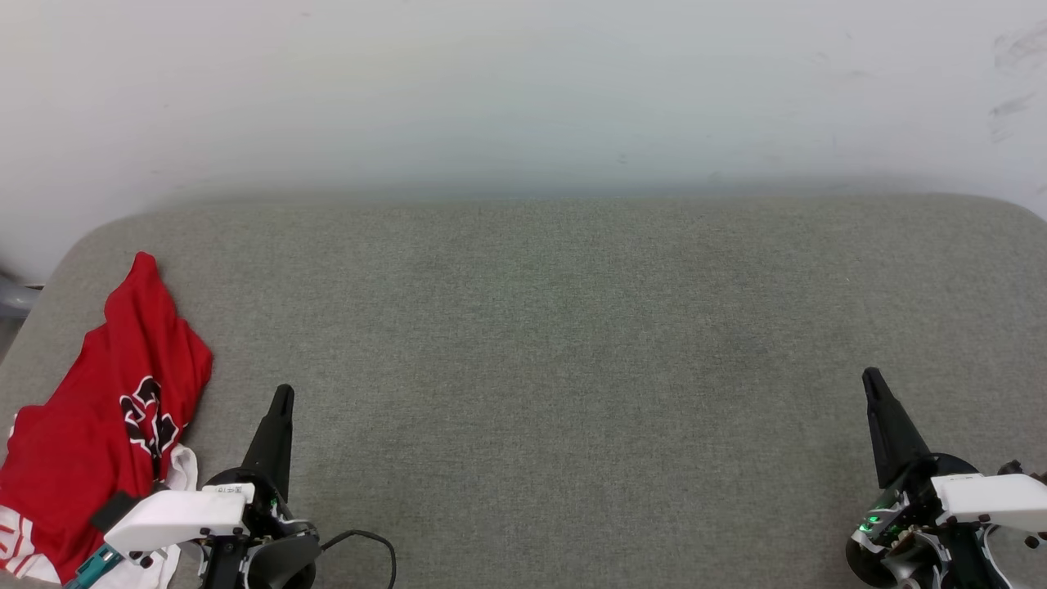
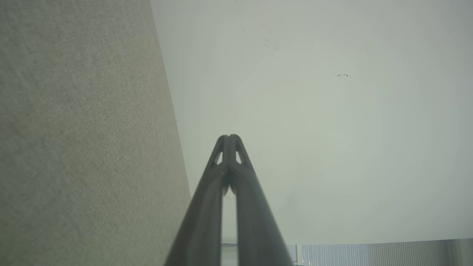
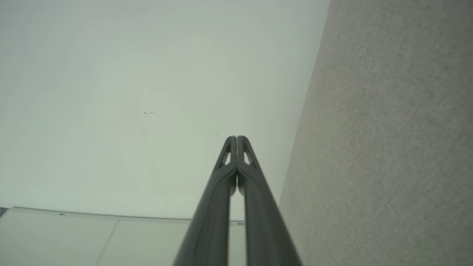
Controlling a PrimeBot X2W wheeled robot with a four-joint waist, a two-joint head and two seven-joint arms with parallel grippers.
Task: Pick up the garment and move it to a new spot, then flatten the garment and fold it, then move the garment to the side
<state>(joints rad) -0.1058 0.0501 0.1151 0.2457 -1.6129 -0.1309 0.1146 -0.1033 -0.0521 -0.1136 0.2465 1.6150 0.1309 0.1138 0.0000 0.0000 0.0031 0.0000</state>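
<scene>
T-shirt (image 1: 98,409), bright red with a black-and-white graphic (image 1: 147,417), lies bunched at the lower left of the head view. It sits hard by the left edge of the grey upholstered surface (image 1: 572,343), its lower part running out of frame.

The biggest worry is that edge: a pull the wrong way could drag the cloth off the padding. Next, the heap is folded on itself, so a pinch may catch one layer, or several, and lift a twisted bundle that will not spread flat. A smaller one is the black cable (image 1: 368,540) looping by the left wrist, which could snag fabric.

Both arms sit low at the bottom corners. The left's white housing (image 1: 176,515) overlaps the shirt's white sleeve (image 1: 184,466); whether they touch I cannot tell. The left gripper (image 1: 282,397) is near the shirt, fingers pressed together on nothing, pointing up frame. The right gripper (image 1: 872,380), well apart from it, is likewise clenched and empty.
</scene>
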